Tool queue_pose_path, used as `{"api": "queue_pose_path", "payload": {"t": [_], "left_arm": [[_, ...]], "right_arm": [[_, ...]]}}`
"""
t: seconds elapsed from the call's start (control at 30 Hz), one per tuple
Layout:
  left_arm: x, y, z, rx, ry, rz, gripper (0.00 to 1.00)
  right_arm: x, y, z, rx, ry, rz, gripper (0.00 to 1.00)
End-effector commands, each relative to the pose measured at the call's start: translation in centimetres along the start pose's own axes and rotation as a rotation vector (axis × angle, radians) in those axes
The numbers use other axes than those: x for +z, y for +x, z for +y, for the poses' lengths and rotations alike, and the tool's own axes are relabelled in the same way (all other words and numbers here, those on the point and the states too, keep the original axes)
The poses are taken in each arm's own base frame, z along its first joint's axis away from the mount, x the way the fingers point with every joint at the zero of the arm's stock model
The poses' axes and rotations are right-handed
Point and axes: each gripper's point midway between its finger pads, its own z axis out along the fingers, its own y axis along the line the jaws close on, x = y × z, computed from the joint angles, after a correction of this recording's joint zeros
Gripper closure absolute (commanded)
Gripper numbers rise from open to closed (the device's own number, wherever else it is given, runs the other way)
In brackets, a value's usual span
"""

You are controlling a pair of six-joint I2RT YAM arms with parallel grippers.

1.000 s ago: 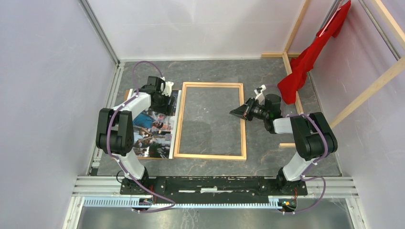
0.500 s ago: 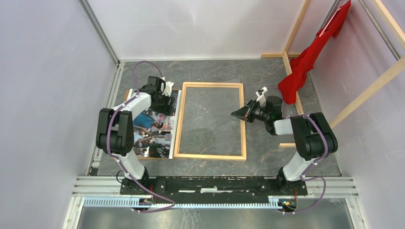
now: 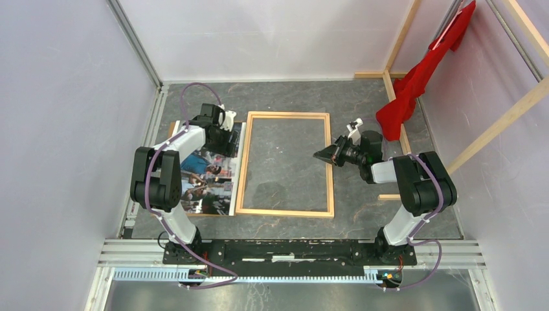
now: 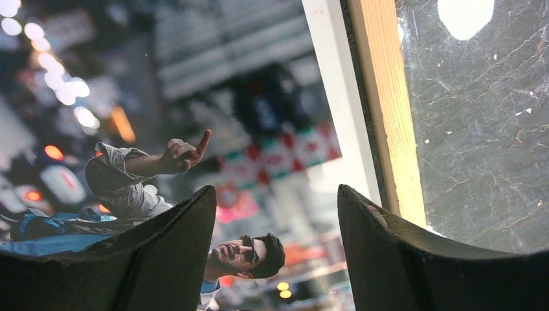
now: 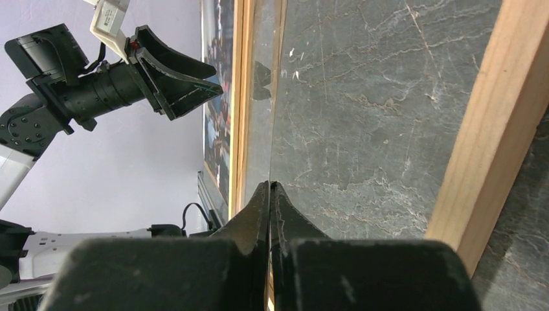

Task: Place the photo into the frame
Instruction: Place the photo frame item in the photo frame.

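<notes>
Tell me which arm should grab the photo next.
Left. The left gripper hangs open right over the photo, near its edge beside the frame. The right gripper is shut by the frame's right rail, away from the photo.

Setting: robotics laboratory test cell | Enclosure: plain pale wall panels (image 3: 58,129) held in aluminium posts (image 3: 134,42) | Work surface: dark marbled tabletop (image 3: 285,97) | Fixtures: left arm (image 3: 155,178) and right arm (image 3: 424,188) bolted to an aluminium rail (image 3: 129,253) at the near edge, purple cables (image 3: 183,97) looped along them | Props: bare wooden beams (image 3: 502,120) carrying a red cloth (image 3: 414,84)
</notes>
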Motion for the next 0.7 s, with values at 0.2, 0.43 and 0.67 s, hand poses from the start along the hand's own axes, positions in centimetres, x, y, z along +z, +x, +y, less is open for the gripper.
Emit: {"api": "queue_pose_path", "payload": {"t": [0.2, 0.43, 0.67], "left_arm": [[0.6, -1.1, -1.4, 0.007, 0.017, -0.032, 0.25], [1.0, -0.9, -1.7, 0.014, 0.026, -0.022, 0.29], [1.4, -0.6, -1.7, 0.013, 0.025, -0.015, 0.34]], "right_arm": [[-0.6, -1.7, 6.1, -0.185, -0.213, -0.057, 1.0], [-0.2, -1.4, 7.8, -0.235, -0.258, -0.045, 1.0], [-0.9, -1.3, 10.5, -0.234, -0.344, -0.053, 1.0]]}}
